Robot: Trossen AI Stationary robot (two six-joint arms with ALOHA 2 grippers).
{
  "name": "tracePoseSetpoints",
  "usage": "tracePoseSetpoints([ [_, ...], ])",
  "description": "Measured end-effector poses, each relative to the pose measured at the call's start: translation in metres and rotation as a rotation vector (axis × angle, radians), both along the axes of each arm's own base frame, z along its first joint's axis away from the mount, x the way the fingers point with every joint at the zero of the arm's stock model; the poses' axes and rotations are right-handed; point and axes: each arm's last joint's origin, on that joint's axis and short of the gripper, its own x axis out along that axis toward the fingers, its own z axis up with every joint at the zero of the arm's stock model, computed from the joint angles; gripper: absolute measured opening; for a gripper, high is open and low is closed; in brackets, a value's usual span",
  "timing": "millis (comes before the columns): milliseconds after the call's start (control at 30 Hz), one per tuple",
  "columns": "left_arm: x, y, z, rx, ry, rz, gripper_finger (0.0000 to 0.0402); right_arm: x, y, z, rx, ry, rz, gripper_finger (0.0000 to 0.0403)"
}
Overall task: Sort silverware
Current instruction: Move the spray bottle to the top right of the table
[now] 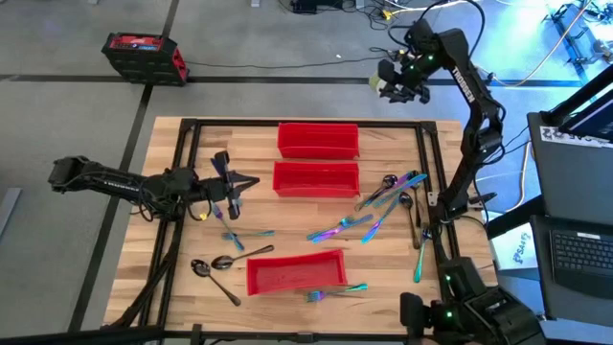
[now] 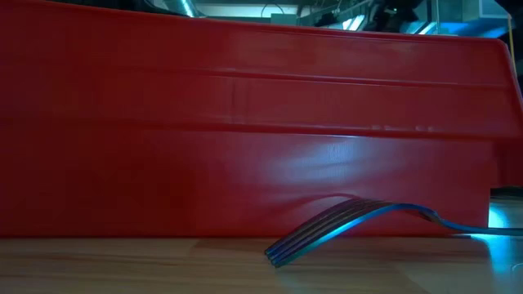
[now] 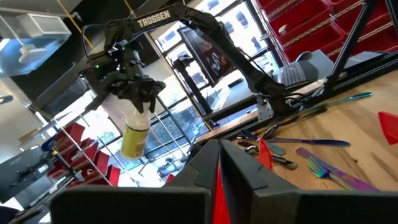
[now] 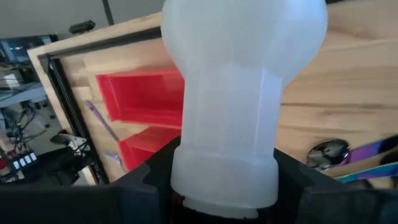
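Observation:
The iridescent silverware lies scattered on the wooden table: a cluster (image 1: pixel 388 192) at the right, forks (image 1: pixel 340 228) in the middle, spoons (image 1: pixel 215 265) near the left front, and a fork (image 1: pixel 333 292) by the near red bin. That fork (image 2: pixel 343 222) rests on its tine tips in the low view. My left gripper (image 1: pixel 235 182) (image 3: pixel 217 149) hovers level over the table's left part, shut and empty. My right gripper (image 1: pixel 397 81) (image 3: pixel 138 93) is raised beyond the table's far right corner, shut on a clear spray bottle (image 3: pixel 134 134) (image 4: pixel 242 81). My right gripper holds the spray bottle by its narrow top end (image 4: pixel 224 180), pinched between the two fingers (image 4: pixel 140 180). It comes at the bottle from above, pointing down. The bottle is lifted clear and hangs upright below the fingers, with yellowish liquid in its lower part (image 3: pixel 132 143).
Three red bins stand on the table: one at the far side (image 1: pixel 318 139), one just in front of it (image 1: pixel 316 178), one tilted near the front edge (image 1: pixel 295 271) (image 2: pixel 245 122). A black frame (image 1: pixel 426 172) runs around the tabletop. A red toolbox (image 1: pixel 144 56) sits on the floor.

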Motion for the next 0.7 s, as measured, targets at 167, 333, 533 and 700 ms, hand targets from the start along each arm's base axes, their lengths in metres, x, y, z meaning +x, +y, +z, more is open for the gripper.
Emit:
tracePoseSetpoints([
  [167, 0.0, 0.0, -0.002, 0.002, 0.023, 0.0, 0.0001, 0.006, 0.004, 0.0, 0.047, -0.027, -0.021, 0.0149],
  [333, 0.0, 0.0, -0.002, 0.005, 0.025, 0.001, 0.0001, 0.009, 0.004, -0.004, 0.109, -0.021, -0.083, 0.0148],
  [533, 0.0, 0.003, -0.002, -0.006, 0.019, 0.014, 0.0001, 0.019, 0.009, -0.017, 0.139, 0.096, -0.127, 0.0145],
  [700, 0.0, 0.003, -0.002, -0.008, 0.018, 0.018, 0.0001, 0.041, 0.023, -0.026, 0.258, 0.058, -0.093, 0.0144],
])
